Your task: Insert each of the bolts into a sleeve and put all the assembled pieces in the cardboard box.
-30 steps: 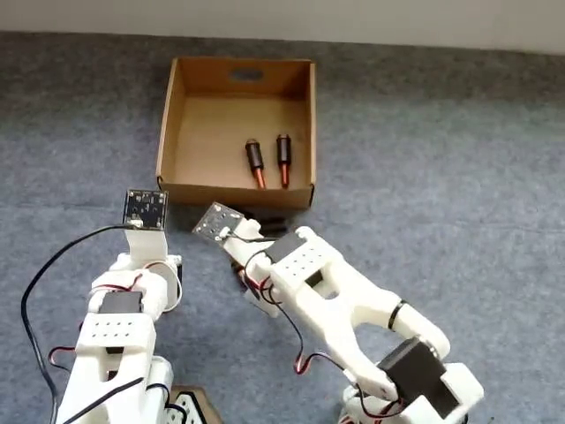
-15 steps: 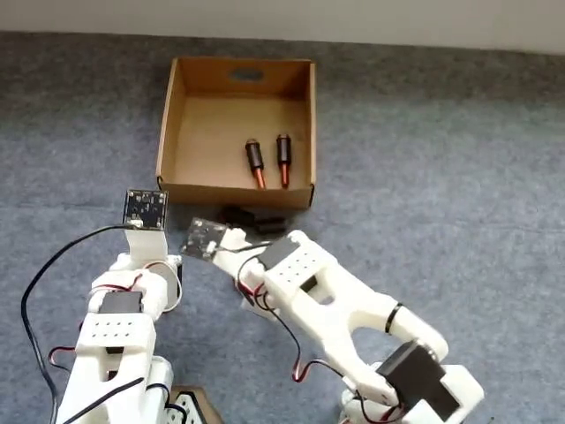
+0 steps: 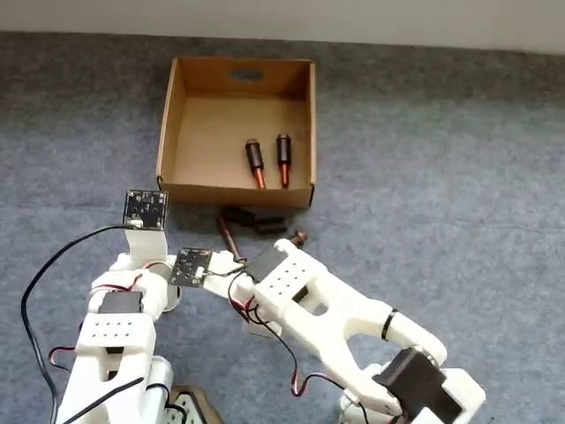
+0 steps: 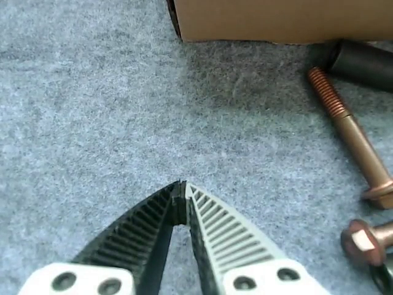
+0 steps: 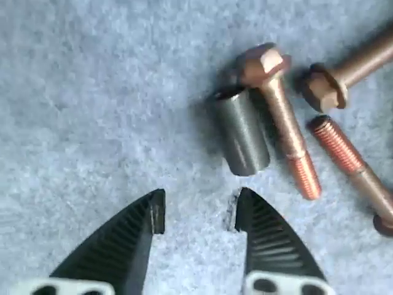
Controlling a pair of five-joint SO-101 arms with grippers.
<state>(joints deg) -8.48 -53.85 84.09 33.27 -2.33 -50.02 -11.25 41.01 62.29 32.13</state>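
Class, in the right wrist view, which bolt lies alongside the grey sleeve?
The bolt parallel to the sleeve, hex head by its open end; the others lie apart.

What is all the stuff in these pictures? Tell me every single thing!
Box: one, brown cardboard, open, at the far side of the carpet.
Assembled pieces: two, copper bolts in black sleeves, lying inside the box.
Bolts: three loose, copper, on the carpet in front of the box.
Sleeves: at least two loose, dark, on the carpet by the box's front wall.
Carpet: one, grey, under everything.
Left gripper: one, shut, over bare carpet near the box.
Right gripper: one, open, just short of a sleeve and the bolts.
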